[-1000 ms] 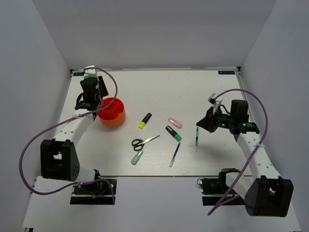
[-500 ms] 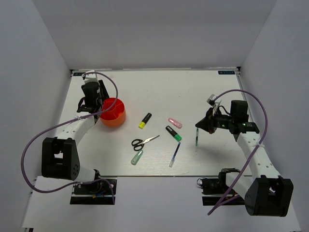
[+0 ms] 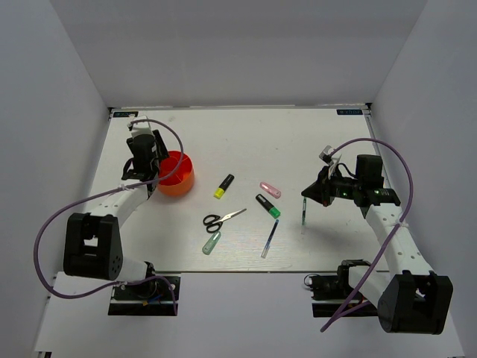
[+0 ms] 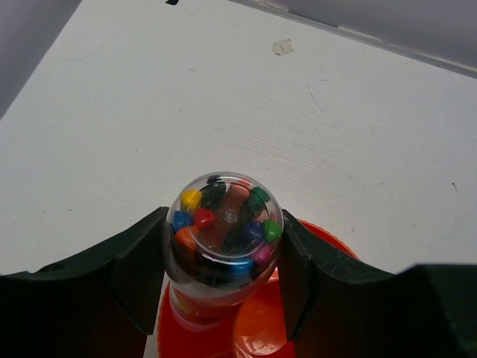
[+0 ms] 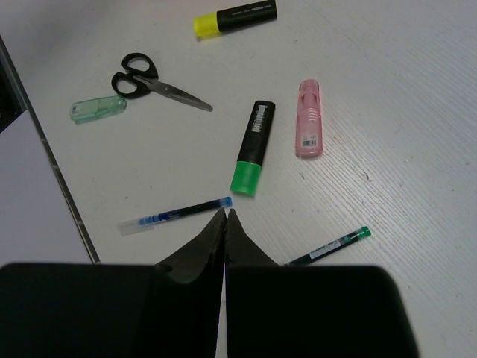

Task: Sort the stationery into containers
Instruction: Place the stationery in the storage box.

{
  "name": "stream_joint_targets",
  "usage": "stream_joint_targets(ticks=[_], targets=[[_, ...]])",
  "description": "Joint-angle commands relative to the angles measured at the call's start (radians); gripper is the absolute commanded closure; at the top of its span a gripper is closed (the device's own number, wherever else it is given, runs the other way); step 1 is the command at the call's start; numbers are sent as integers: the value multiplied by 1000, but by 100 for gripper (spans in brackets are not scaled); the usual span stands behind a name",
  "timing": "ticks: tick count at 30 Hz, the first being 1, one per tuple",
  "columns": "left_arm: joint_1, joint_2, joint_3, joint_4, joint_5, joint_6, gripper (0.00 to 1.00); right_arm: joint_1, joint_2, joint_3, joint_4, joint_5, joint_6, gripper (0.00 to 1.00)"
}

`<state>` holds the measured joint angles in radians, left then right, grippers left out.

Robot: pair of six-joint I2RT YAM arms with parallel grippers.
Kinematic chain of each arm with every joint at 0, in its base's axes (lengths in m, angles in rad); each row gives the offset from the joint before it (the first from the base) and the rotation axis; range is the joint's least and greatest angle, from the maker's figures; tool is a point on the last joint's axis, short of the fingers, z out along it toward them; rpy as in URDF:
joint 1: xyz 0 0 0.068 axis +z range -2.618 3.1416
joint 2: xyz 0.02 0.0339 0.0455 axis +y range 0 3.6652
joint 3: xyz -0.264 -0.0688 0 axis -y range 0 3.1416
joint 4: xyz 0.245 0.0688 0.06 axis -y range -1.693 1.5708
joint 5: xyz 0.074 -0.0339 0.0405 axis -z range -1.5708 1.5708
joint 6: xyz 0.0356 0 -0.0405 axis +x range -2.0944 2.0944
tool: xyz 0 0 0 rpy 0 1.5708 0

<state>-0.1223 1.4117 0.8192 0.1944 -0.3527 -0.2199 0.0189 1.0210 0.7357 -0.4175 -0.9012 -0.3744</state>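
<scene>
the left tool (image 4: 222,257) is clamping a clear tube of coloured sticks (image 4: 223,220) upright, one pad pressing on each side, directly over the orange-red cup (image 3: 179,186) at the far left of the counter (image 3: 313,142). i am reading this step as lowering the tube into the cup. whether its lower end is already below the rim i cannot tell, since the orange is showing through the plastic.

doing it well is calling for holding the tube vertical, centring it over one compartment and not over a divider, and sinking it well inside before the pads are parting. the parting should be slight, because the cup looks light and a finger brushing its wall could be pushing it aside or tipping it.

the right tool (image 5: 225,216) is hovering with its tips pressed together on nothing, well above the counter and near the green pen (image 5: 332,246). the scissors (image 5: 153,78), pale green tube (image 5: 98,109) and the yellow marker (image 5: 235,16), pink marker (image 5: 309,119) and green-black marker (image 5: 252,148) are lying loose mid-counter, well apart from the cup.
</scene>
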Motion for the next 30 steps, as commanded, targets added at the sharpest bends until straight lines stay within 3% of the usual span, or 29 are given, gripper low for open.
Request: stream_joint_targets(ticks=[1, 5, 6, 12, 19, 21, 26, 30], targets=[[-8, -48, -46, 19, -9, -35, 79, -5, -12, 13, -6, -39, -11, 100], [-7, -66, -75, 22, -11, -49, 64, -4, -13, 13, -7, -42, -9, 100], [-10, -77, -84, 23, -11, -50, 53, -7, -15, 13, -4, -44, -11, 100], [-11, -106, -98, 2, -11, -58, 25, -5, -19, 13, -9, -44, -9, 93], [-13, -138, -101, -47, -8, -64, 13, -5, -21, 14, -9, -38, -9, 77], [-11, -146, -100, -64, -2, -70, 13, -4, -21, 11, -7, -36, -8, 75], [-11, -163, -89, -85, 15, -70, 48, -5, -29, 14, -9, -25, -6, 75], [-13, -163, -83, -104, 18, -82, 48, -5, -41, 13, -6, -22, -1, 75]])
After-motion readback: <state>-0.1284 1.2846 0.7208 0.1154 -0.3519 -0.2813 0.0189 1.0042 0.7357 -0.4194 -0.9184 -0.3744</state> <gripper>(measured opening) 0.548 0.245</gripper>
